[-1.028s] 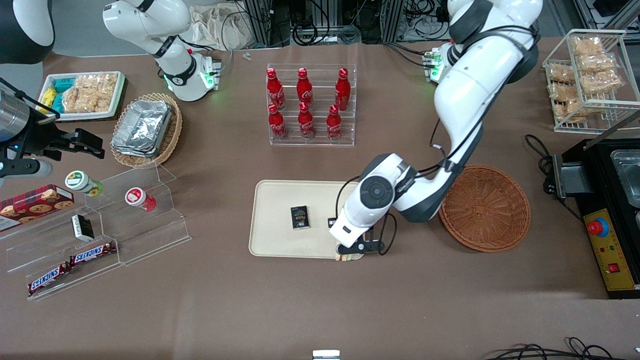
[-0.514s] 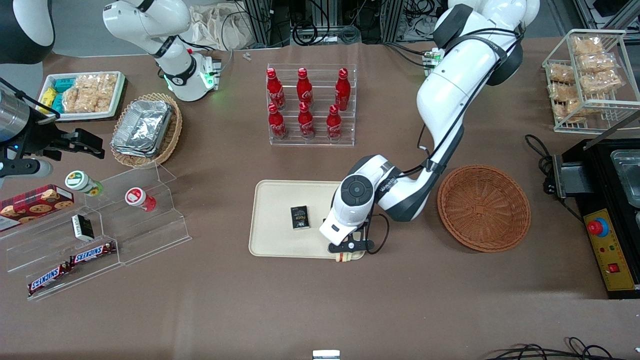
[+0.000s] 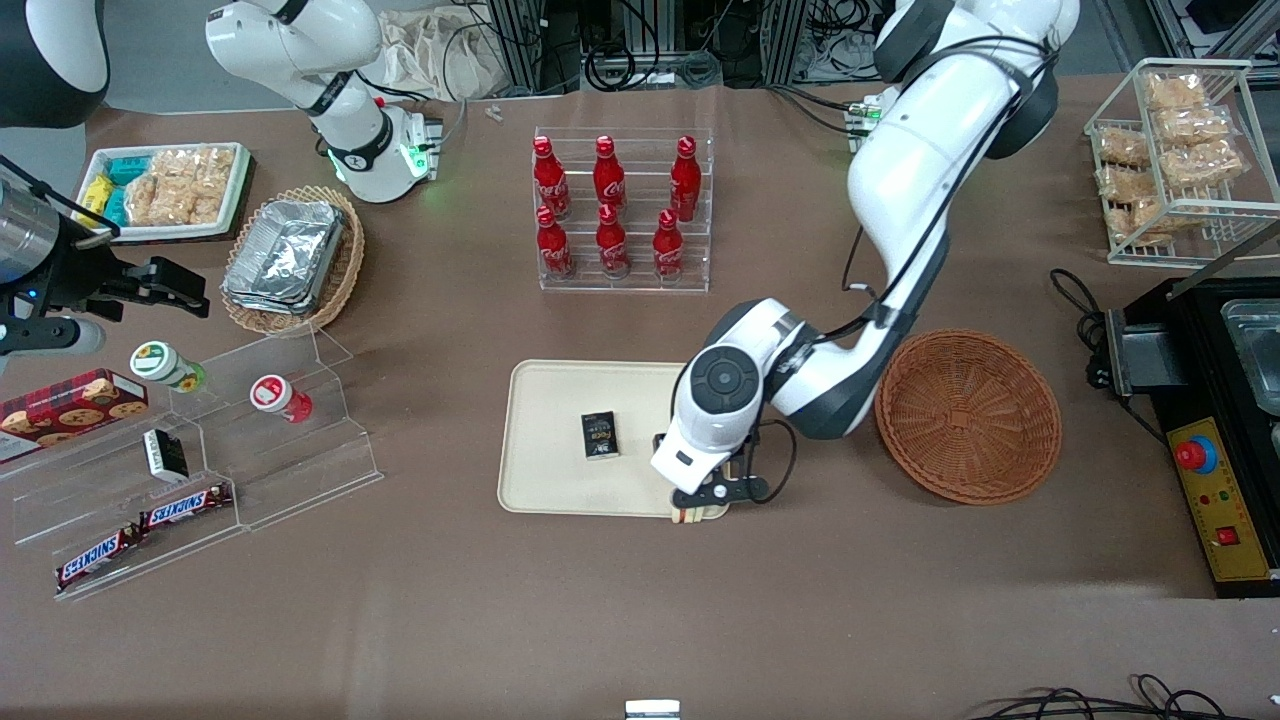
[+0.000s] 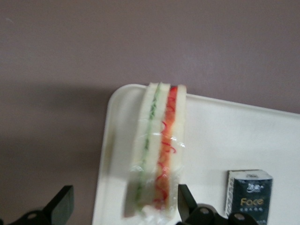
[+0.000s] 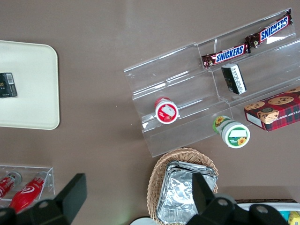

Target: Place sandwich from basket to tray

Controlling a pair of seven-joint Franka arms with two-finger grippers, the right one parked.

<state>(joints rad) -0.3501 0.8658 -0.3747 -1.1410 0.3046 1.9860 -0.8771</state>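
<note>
- Sandwich [image 4: 158,150] resting on edge at the corner of the tray [image 4: 243,136], layers upright, green filling on one side, red on the other; in the front view, sandwich [image 3: 697,514] at lower centre of frame, on the tray's [image 3: 545,440] near rim corner.
- Long axis running straight from between the fingers outward along the tray's short rim.
- Gripper [image 4: 123,206] directly over the sandwich's near end, fingers spread wide, one clear of the sandwich, the other just beside it; nothing gripped.
- Judged released; straight lift needed, no sideways drift, or wedge likely tipped off the rim.
- Black packet [image 4: 248,193] lying flat on the tray, apart from the sandwich.
- Basket [image 3: 968,415] at right of centre, holding nothing visible.
</note>
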